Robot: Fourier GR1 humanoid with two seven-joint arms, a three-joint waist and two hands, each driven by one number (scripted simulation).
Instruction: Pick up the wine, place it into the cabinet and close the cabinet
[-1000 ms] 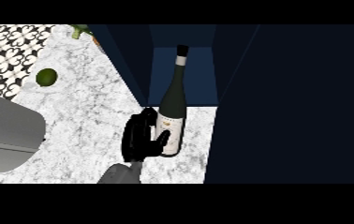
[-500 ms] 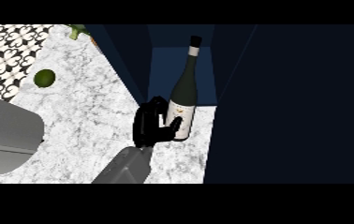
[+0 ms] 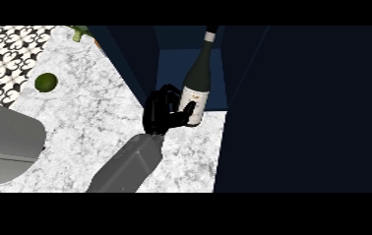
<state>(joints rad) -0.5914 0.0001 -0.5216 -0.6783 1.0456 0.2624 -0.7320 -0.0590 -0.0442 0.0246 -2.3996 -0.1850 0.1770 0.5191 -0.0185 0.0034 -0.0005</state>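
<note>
White marble with grey veins makes up the counter (image 3: 87,111) I am working over, seen steeply from above. My one hand in view (image 3: 161,115) comes up from the lower edge on a grey forearm (image 3: 127,165); I cannot tell for certain from this view which arm it is. Its black fingers and thumb are curled round the lower body of the wine bottle (image 3: 195,89), gripping it at the label.

I see the bottle tilted, its dark capped neck pointing to the upper edge and reaching into the cabinet (image 3: 181,52), a dark navy opening at the counter's far edge. A dark panel stands at each side of the bottle, the left one slanted, so the gap around it is narrow. A broad navy mass (image 3: 298,111) fills the whole right side and covers the counter's right edge.

The bottle's label (image 3: 195,97) is pale with a small mark on it; I cannot read any writing.

Left of my hand the marble lies open. A green lime (image 3: 46,82) sits near the counter's left edge, well apart from the bottle. A grey rounded solid shape cuts in at the lower left corner. Patterned black-and-white tile (image 3: 20,52) shows at the upper left corner.
</note>
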